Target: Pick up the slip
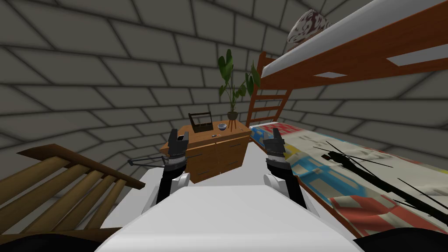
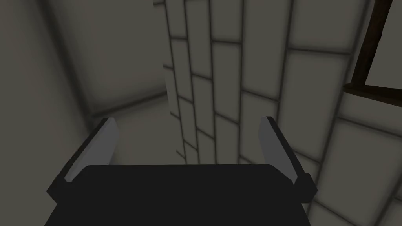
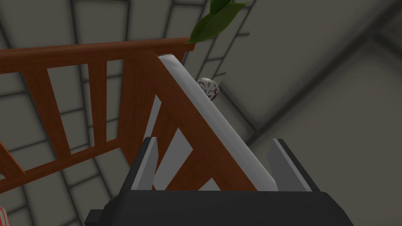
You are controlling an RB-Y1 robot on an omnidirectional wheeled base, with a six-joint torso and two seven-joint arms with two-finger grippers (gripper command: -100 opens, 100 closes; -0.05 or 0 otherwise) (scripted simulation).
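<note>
Both pincers, left (image 1: 179, 139) and right (image 1: 273, 134), were raised with fingers apart, holding nothing. The bunk bed (image 1: 350, 57) stood ahead to the right. At the top bunk's end edge, above the ladder (image 1: 267, 103), lay a crumpled white and maroon bundle (image 1: 308, 24), probably the slip. Doing this well meant closing in on the dresser, then lowering the left pincer to the small thing on its top before pinching.

**Head view:** set high above both arms, facing forward and slightly down; a wooden dresser (image 1: 210, 153) lies at middle distance and a bunk bed (image 1: 350, 57) to the right.

**Left wrist view:** looks along the left gripper (image 2: 188, 121) at a nearby tiled wall (image 2: 251, 78).

**Right wrist view:** looks upward along the right gripper (image 3: 214, 140). It shares the bunk bed, a mottled pillow (image 3: 208, 88) and a plant leaf (image 3: 214, 19) with the head view.
</note>
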